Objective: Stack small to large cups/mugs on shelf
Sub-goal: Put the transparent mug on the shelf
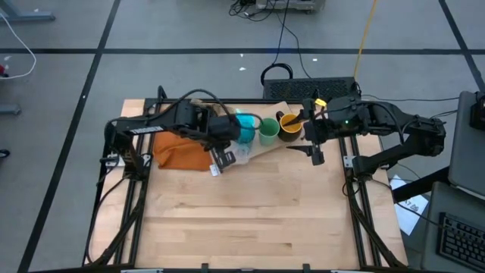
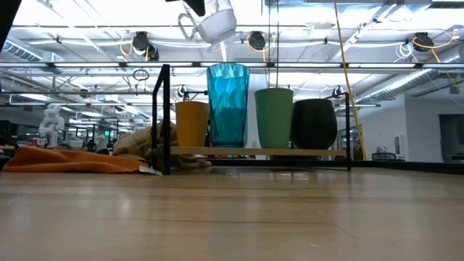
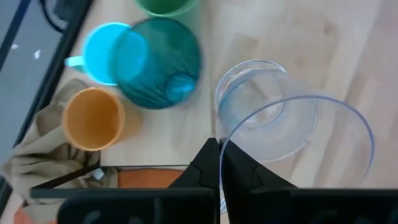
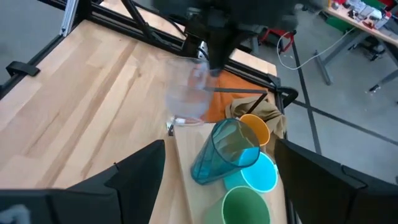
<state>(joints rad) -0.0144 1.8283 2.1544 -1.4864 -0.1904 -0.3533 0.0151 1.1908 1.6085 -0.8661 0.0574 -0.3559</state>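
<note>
Clear glass (image 3: pixel 273 118) hangs pinched by its rim in the left gripper (image 3: pixel 219 163) above the shelf (image 2: pixel 261 151) at centre frame. Orange cup (image 2: pixel 191 123), teal tumbler (image 2: pixel 228 104), light-blue mug, green cup (image 2: pixel 274 117) and black mug (image 2: pixel 315 123) already stand there; the right gripper (image 1: pixel 312 144) waits, jaws wide.

five cups (image 2: pixel 254 116) stand on the shelf (image 2: pixel 257 152).

Grey floor (image 1: pixel 189 30) crossed by dark tape lines (image 1: pixel 227 51); black and yellow cables (image 1: pixel 364 34) trail across it. Light wood surface (image 1: pixel 242 220). Behind: open hall, white ceiling beams, strip lights (image 2: pixel 94 32), keyboard (image 1: pixel 462 239) alongside.
</note>
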